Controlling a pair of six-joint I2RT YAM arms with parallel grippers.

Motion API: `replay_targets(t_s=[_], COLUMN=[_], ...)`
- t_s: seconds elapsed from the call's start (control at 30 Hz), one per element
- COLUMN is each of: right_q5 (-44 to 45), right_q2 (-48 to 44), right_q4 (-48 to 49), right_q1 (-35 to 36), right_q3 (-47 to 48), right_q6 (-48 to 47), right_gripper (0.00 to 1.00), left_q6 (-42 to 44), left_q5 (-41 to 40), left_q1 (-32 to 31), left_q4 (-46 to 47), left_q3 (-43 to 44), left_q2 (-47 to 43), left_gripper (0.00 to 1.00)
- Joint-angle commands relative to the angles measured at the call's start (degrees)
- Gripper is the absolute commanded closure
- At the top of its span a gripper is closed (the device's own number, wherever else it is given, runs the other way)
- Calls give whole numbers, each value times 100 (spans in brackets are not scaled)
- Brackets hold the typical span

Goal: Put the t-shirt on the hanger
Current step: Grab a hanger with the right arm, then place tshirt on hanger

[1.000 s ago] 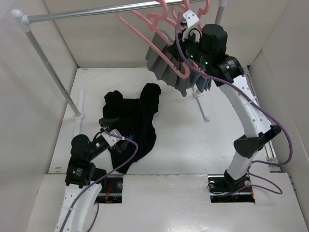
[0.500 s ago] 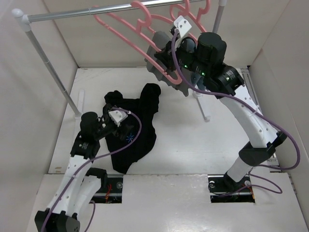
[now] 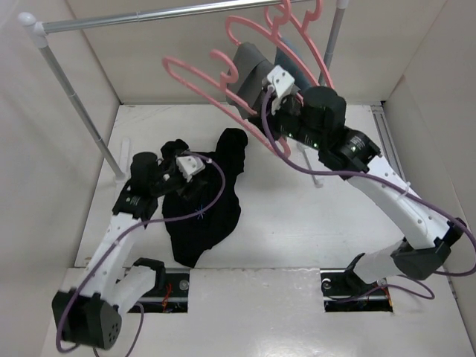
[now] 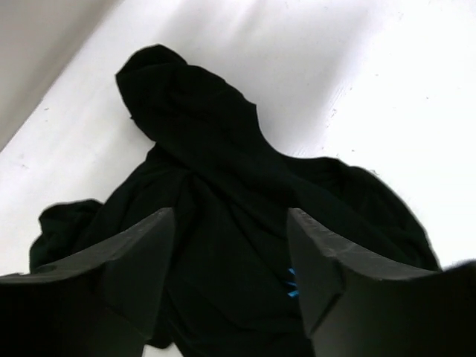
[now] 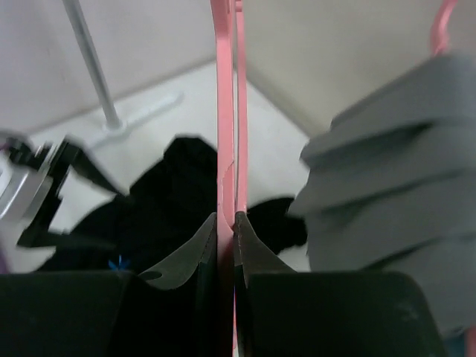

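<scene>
Bright, even overhead light; wrist views blur up close, t-shirt (image 4: 216, 186) detail lost.

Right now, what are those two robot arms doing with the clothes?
The right gripper is shut on a pink hanger and holds it up in the air, below the rail where grey clothes hang. The left gripper is open and hovers well above the black t-shirt, which lies crumpled on the white table. The shirt is not on the hanger yet.
</scene>
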Motion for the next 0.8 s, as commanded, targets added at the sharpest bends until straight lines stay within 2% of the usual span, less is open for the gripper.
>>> replay_targets(t_s=[0.0, 0.03, 0.13, 0.17, 0.27, 0.4, 0.47, 0.57, 0.6, 0.67, 0.7, 0.77], right_q5=[547, 617, 820, 820, 1057, 1119, 1119, 1119, 1119, 1066, 1014, 873], right_q2=[-465, -667, -992, -1055, -1327, -1749, -1898, -2083, -2162, -2276, -2338, -2531], right_q4=[127, 127, 22, 21, -102, -102, -180, -435, -619, -743, -796, -796], right_q1=[114, 175, 228, 228, 281, 281, 333, 334, 334, 404, 465, 527], right_q3=[-724, -1100, -1638, -1745, -2200, -2791, -2958, -3099, -3221, -3388, -3494, -3854], right_q6=[18, 96, 316, 369, 527, 826, 914, 1046, 1046, 1170, 1257, 1433], right_gripper=[100, 100, 100, 100, 100, 100, 100, 100, 100, 100, 100, 100], left_q6=[618, 786, 1445, 1934, 2832, 3116, 3170, 3248, 3318, 3511, 3921, 4380], left_q5=[-117, -258, -724, -856, -1217, -1445, -1446, -1726, -1797, -1798, -1798, -1998], left_q1=[-299, -388, -704, -784, -934, -934, -934, -934, -803, -470, -77, 286], left_q4=[-531, -619, -874, -935, -1392, -1622, -1490, -1568, -1647, -1884, -1998, -2427], left_q3=[671, 750, 751, 751, 751, 812, 734, 672, 602, 436, 365, 207], left_q2=[864, 1049, 1638, 1787, 2446, 3133, 3186, 3125, 3073, 2784, 2669, 2458], left_gripper=[40, 32, 20, 15, 10, 8, 28, 76, 99, 100, 100, 100])
